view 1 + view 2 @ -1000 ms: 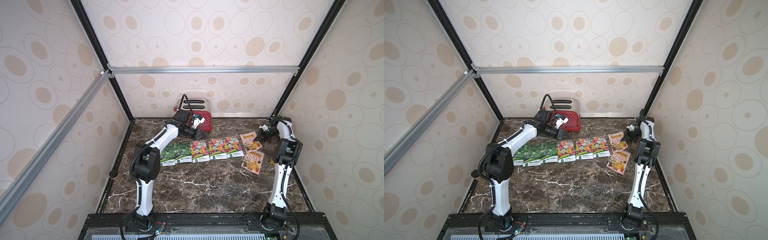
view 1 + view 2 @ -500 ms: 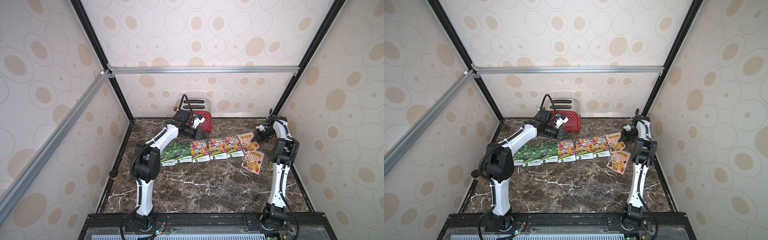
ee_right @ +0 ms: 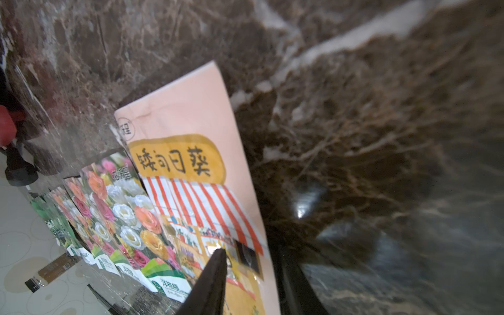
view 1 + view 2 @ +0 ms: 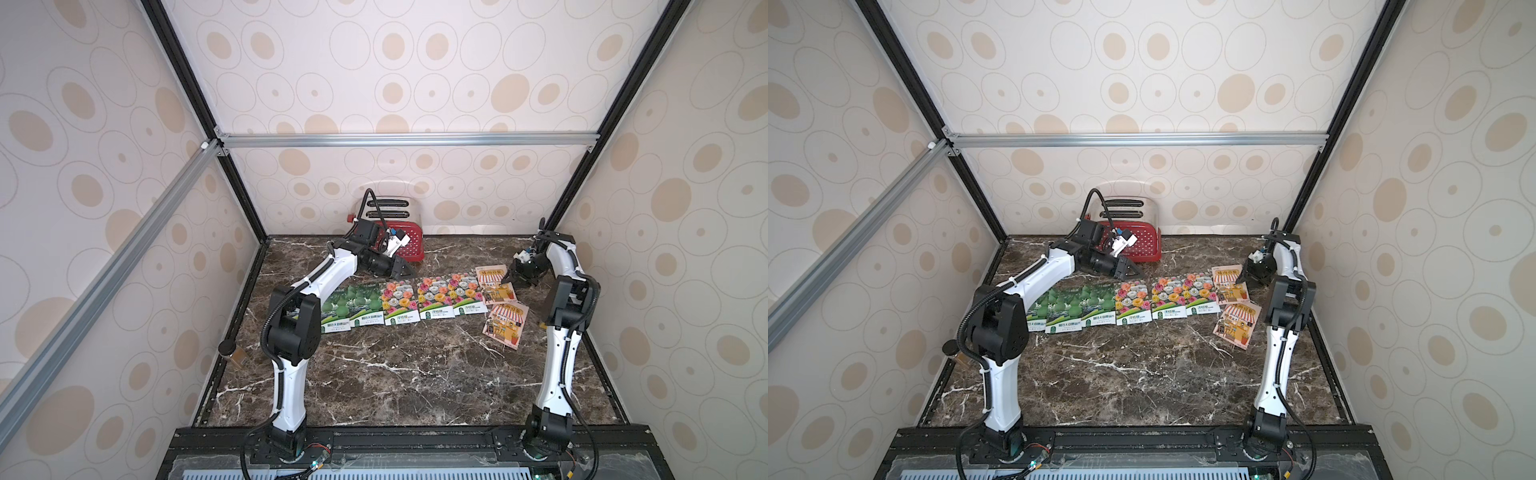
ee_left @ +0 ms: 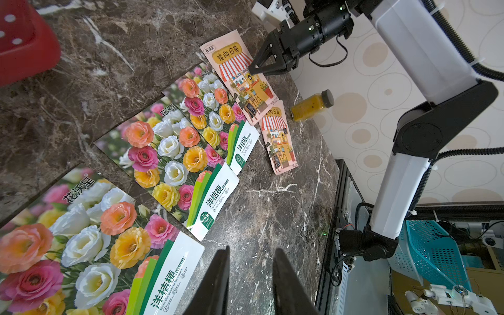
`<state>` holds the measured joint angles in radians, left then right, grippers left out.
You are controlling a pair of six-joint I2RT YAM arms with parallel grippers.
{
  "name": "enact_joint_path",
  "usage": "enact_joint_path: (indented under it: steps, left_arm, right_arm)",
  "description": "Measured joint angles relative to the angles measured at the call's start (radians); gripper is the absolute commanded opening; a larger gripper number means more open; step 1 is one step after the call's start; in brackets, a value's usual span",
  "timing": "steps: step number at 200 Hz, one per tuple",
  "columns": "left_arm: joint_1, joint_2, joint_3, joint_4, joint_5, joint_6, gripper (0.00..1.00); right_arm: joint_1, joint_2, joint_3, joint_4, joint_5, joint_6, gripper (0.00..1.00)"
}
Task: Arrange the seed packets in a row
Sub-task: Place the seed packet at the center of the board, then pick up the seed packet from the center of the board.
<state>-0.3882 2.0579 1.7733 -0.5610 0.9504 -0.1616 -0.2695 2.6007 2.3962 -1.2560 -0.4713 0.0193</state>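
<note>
Evidently, the seed packets (image 4: 434, 297) are not all in line yet

On the marble table (image 4: 395, 374), green gourd packets (image 4: 353, 305) and flower packets (image 4: 399, 299) are laid edge to edge as a row. One shop packet (image 4: 492, 286) is set tilted against the last flower packet. The right gripper (image 4: 505, 281) is held at its outer edge, jaws slightly apart, nothing clamped, presumably for nudging it straight. A second shop packet (image 4: 505, 326) is left askew in front. The left gripper (image 4: 409, 273) is held behind the row, jaws apart, empty
</note>
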Motion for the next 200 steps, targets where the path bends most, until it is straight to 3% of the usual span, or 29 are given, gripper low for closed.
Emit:
enact_joint_path:
  steps: [75,104,135,200]
  left_arm:
    - [0.000,0.002,-0.004,0.014,0.013,-0.010,0.31]
    - [-0.006,0.007,-0.004,0.024,0.002,-0.019,0.37]
    - [-0.040,0.019,-0.002,-0.008,-0.050,0.003,0.38]
    - [-0.243,0.134,0.086,-0.065,-0.119,0.021,0.37]
  right_arm:
    - [0.000,-0.049,0.041,-0.015,0.125,0.000,0.37]
    - [0.001,-0.109,0.012,0.004,0.131,0.015,0.40]
    - [0.010,-0.346,-0.275,0.109,0.122,0.043,0.44]
    - [0.077,-0.893,-0.879,0.303,0.110,0.133,0.49]
